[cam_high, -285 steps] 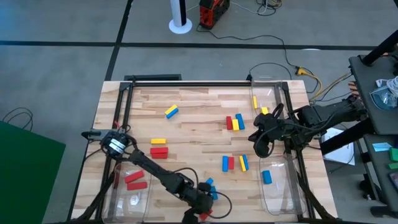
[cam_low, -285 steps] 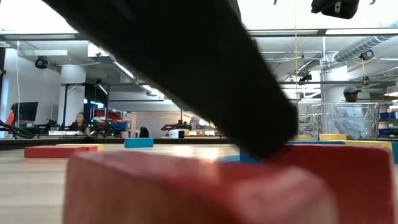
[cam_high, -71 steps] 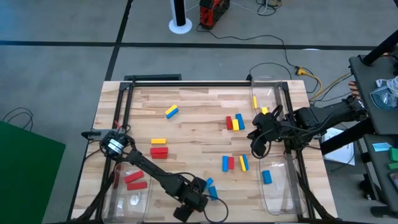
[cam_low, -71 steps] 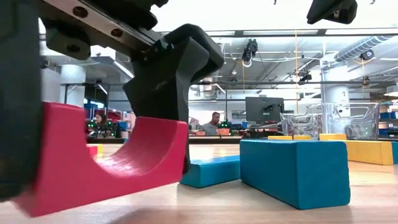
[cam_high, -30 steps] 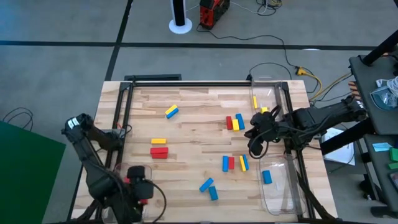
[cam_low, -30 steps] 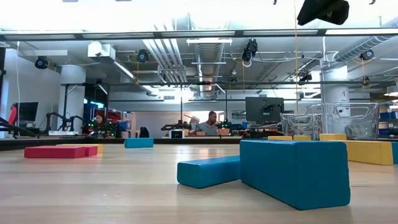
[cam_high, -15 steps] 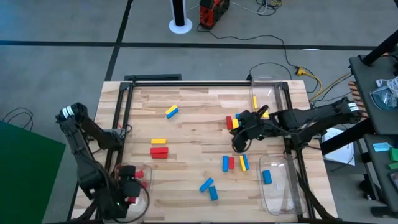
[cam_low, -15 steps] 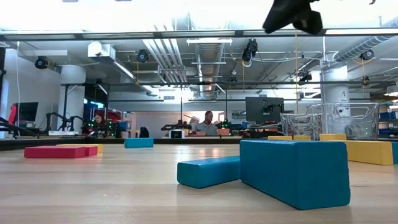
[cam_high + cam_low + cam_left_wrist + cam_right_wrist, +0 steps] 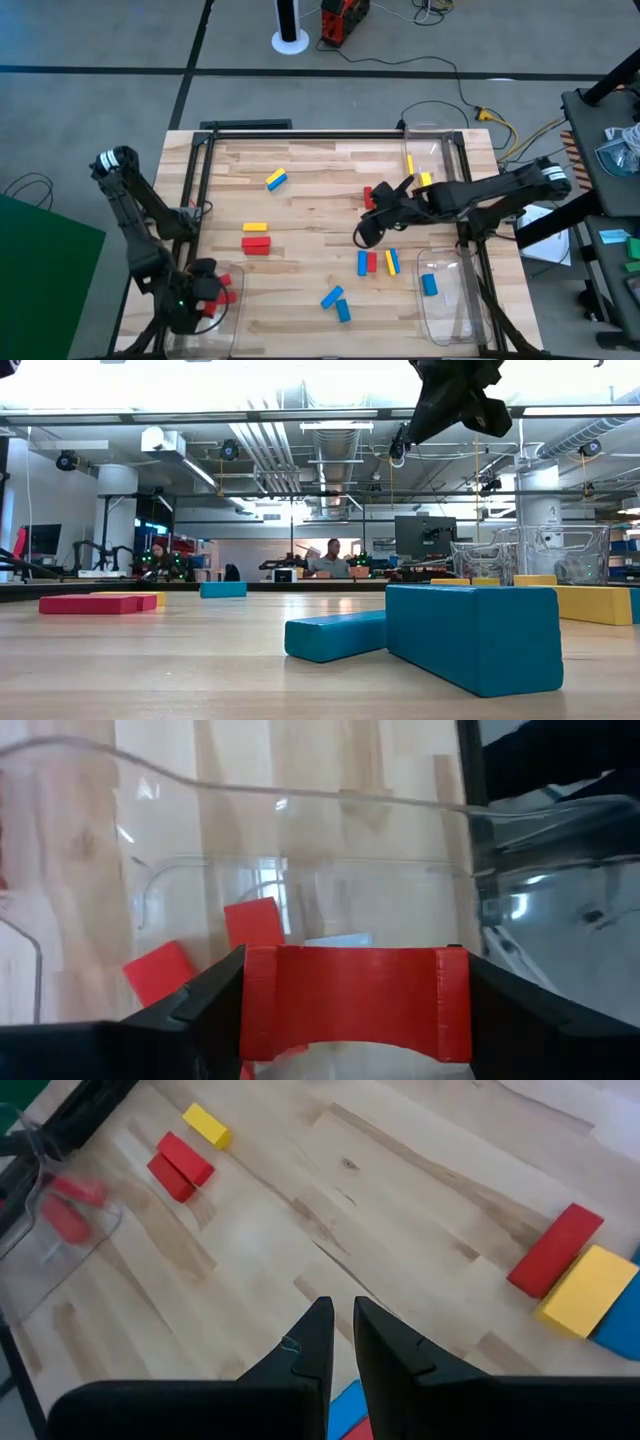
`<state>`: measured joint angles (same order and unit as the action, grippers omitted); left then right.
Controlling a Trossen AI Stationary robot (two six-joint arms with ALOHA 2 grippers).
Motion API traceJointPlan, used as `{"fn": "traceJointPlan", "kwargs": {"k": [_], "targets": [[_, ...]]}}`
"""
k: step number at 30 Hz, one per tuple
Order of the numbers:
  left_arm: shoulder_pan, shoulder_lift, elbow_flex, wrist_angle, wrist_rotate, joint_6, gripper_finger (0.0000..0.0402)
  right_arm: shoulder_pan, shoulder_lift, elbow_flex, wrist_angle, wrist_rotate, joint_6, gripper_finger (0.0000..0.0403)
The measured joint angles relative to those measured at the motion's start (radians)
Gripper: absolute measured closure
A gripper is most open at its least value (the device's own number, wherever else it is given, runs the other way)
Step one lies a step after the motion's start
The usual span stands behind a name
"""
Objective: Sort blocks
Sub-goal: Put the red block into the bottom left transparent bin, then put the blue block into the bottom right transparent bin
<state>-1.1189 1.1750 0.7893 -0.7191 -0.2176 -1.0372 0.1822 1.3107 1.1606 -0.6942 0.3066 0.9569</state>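
Observation:
My left gripper [image 9: 200, 293] hangs over the clear bin [image 9: 190, 325] at the table's near left corner, shut on a red block [image 9: 355, 1000]. Two red blocks [image 9: 252, 923] lie on the bin's floor below it. My right gripper [image 9: 365, 236] hovers shut above the middle of the table, holding nothing, left of a red, yellow and blue cluster of blocks [image 9: 378, 196]. It shows at the top of the low view [image 9: 455, 395]. A blue, red and yellow row [image 9: 376, 262] and two blue blocks [image 9: 337, 303] lie flat on the wood. My left gripper pinches the red block by its two short ends [image 9: 256, 1005], one finger on each end, so the block spans the gap between them. The fingers point down from above. The block hangs level and clear over the bin's floor.
A yellow and blue pair [image 9: 276, 179] and a yellow block beside red ones [image 9: 255, 236] lie on the left half. Two clear bins stand along the right edge, the far one [image 9: 425, 150] with yellow blocks, the near one [image 9: 450, 310] with a blue block [image 9: 428, 284].
My right gripper has gone toward the table's left edge, past the red, yellow and blue cluster to the middle, and has come lower, still shut. My left gripper has shifted a little toward the left edge over the bin, keeping the red block.

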Motion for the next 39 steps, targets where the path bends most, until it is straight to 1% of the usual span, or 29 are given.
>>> {"fn": "traceJointPlan", "kwargs": {"k": [5,10,17,23,27,29,34,39], "targets": [[-0.002,-0.003,-0.073,0.086,-0.004,0.026,0.0137,0.000,0.008,0.000,0.005,0.000,0.050,0.0369],[-0.002,0.012,-0.102,0.093,-0.005,0.021,0.0126,0.000,0.006,0.000,0.031,0.007,0.083,0.0369],[-0.002,0.012,-0.099,0.075,0.008,0.041,0.0103,0.000,0.006,0.000,0.065,0.008,0.104,0.0369],[-0.002,0.011,-0.073,0.033,0.010,0.037,0.0099,0.000,0.015,0.014,0.078,0.008,0.117,0.0369],[-0.002,0.006,-0.025,0.001,0.005,0.070,0.0098,0.000,0.029,0.038,0.079,0.008,0.108,0.0369],[-0.002,0.004,0.011,-0.036,-0.029,0.081,0.0098,0.000,0.033,0.056,0.083,0.008,0.099,0.0369],[0.002,-0.003,0.109,-0.163,-0.168,0.111,0.0098,0.000,0.034,0.104,0.078,0.014,0.066,0.0369],[0.021,-0.061,0.127,-0.182,-0.238,0.143,0.0098,0.000,0.034,0.164,0.079,0.036,0.027,0.0369]]}}
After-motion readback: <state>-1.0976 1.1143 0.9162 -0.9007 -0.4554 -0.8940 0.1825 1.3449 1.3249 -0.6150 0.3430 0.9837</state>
